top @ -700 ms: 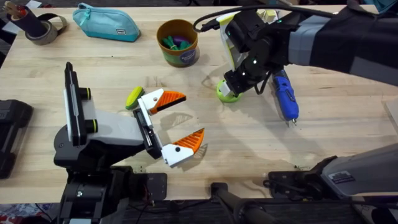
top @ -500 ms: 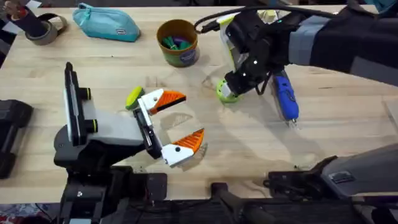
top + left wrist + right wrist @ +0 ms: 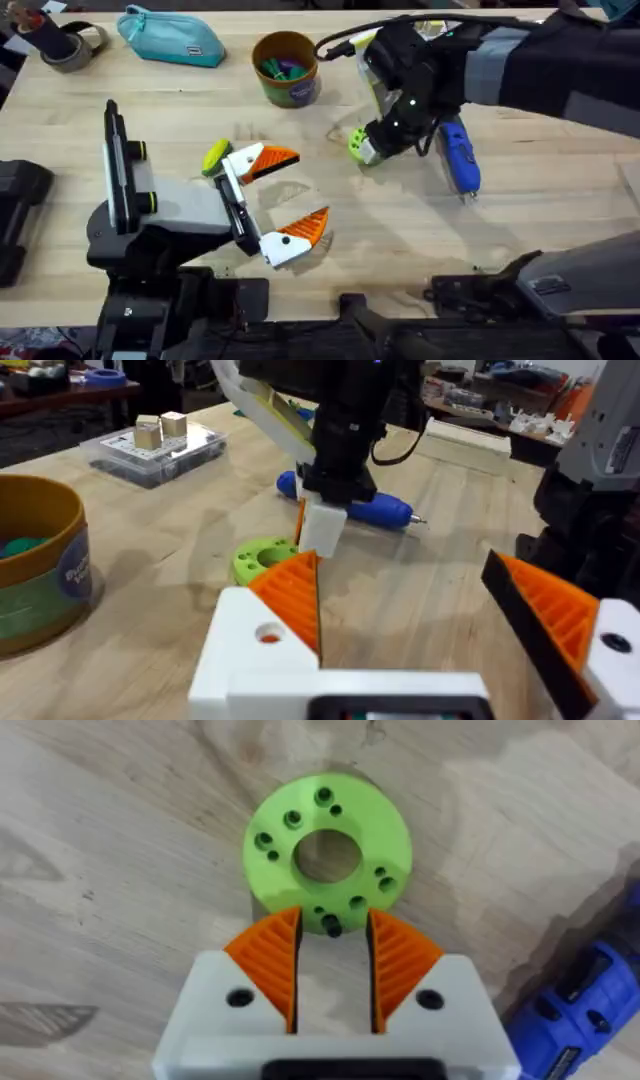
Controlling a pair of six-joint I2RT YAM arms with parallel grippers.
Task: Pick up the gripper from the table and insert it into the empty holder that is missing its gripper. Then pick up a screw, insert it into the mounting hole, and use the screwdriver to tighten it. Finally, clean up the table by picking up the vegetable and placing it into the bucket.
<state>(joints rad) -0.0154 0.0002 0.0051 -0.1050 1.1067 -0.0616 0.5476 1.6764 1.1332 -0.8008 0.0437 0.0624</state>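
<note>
A green ring [image 3: 356, 144] with several small holes lies flat on the table. My right gripper [image 3: 374, 146] hangs right over the ring [image 3: 325, 845], fingers a narrow gap apart. A small dark screw [image 3: 333, 927] sits at the ring's edge between the orange pads [image 3: 272, 960], which do not touch it. The blue screwdriver [image 3: 460, 160] lies just right of that gripper. My left gripper [image 3: 308, 187] is wide open and holds nothing. A yellow-green oblong piece [image 3: 215, 157], seemingly the vegetable, lies beside it. The bucket [image 3: 285, 68] holds green and purple pieces. The loose gripper and holder are out of view.
A teal zip pouch [image 3: 170, 36] and a tape roll [image 3: 68, 46] lie at the far left. A clear plastic box [image 3: 155, 448] with small blocks stands beyond the screwdriver [image 3: 350, 510]. Bare wood stretches between the two grippers and along the near edge.
My right gripper has edged slightly right and less far over the green ring. The left arm has not moved.
</note>
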